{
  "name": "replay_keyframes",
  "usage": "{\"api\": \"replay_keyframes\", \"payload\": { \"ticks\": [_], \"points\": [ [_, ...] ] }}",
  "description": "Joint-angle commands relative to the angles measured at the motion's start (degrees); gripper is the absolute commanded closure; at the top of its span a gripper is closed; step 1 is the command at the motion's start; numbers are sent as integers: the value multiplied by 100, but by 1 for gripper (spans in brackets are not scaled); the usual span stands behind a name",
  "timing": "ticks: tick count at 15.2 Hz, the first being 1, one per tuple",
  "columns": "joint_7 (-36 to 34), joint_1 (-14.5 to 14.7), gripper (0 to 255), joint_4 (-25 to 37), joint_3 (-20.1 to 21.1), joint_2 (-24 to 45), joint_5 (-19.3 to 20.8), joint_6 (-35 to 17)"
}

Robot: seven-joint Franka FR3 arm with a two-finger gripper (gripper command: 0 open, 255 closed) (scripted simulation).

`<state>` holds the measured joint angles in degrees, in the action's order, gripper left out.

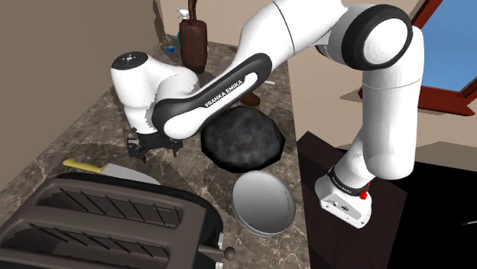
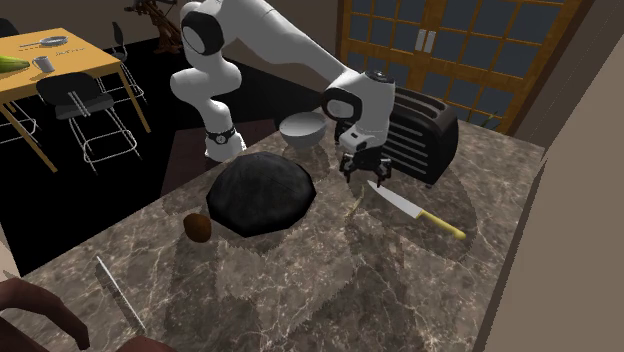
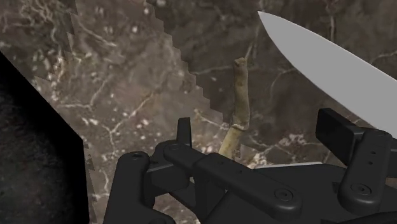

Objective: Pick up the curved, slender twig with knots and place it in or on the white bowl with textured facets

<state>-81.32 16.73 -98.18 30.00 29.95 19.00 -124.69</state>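
The hand (image 3: 262, 132) hangs low over the dark marbled bench (image 2: 330, 270), its two black fingers (image 3: 184, 132) standing wide apart and clasping nothing; the twig (image 3: 238, 95), pale, thin and knotted with a slight bend, lies flat on the bench between them, nearer one finger than the other, and neither finger touches it as far as the wrist view shows; its near end runs under the hand's body. Just beside the twig lies a knife (image 2: 410, 212) with a grey blade and a yellow handle, the blade tip towards the hand. In the second exterior view the white bowl (image 2: 301, 134) stands on the bench behind the hand, close to the arm's stand, with a dark toaster (image 2: 422, 124) to that view's right of it; a large black faceted lump (image 2: 259, 194) sits between bowl and bench middle; a small brown ball (image 2: 198, 227) rests just beside the lump.
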Motion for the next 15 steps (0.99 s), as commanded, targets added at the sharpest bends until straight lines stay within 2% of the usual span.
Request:
{"api": "replay_keyframes", "payload": {
  "ticks": [1, 6, 14, 15],
  "points": [
    [-64, 64, 0, 80, -50, 143, 72, -53],
    [-152, 129, 0, 16, -153, 392, 220, -345],
    [-151, 129, 0, 15, -153, 392, 220, -345],
    [-151, 129, 255, 15, -153, 392, 220, -345]
  ]
}}
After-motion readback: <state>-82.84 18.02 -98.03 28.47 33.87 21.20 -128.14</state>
